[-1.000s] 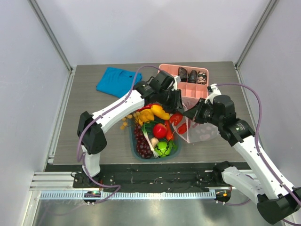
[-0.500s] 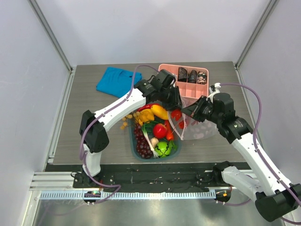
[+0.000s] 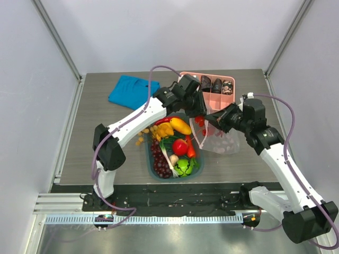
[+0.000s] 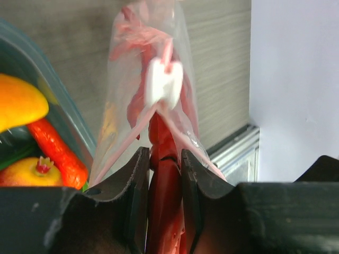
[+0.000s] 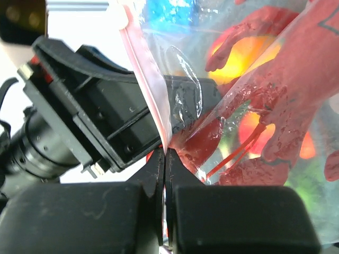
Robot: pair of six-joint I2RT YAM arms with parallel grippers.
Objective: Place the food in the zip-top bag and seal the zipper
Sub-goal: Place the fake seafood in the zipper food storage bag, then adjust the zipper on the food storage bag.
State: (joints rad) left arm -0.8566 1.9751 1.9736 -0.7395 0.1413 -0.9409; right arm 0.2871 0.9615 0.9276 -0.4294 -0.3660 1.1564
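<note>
Currently your left claw is closed partway on the red lobster, with both fingers pressed against its sides. It holds the lobster at the mouth of the zip-top bag, and in the left wrist view the clear plastic hangs just ahead of the fingertips. A white slider sits on the bag's upper edge there.

Your right claw is fully closed, pinching the zipper, the pink strip along the bag's mouth. It holds that edge up, close beside the left claw. Through the plastic the right wrist view shows red lobster shapes, but you cannot tell from it how far the lobster is inside.

From above, the bag hangs from the right claw between the teal tub and the pink tray. I cannot tell whether its lower end touches the counter.

The rest of the food lies in the tub: a yellow fruit, a red round piece, a green ball and a carrot. A blue cloth lies at the far left of the counter, well apart from both claws.
</note>
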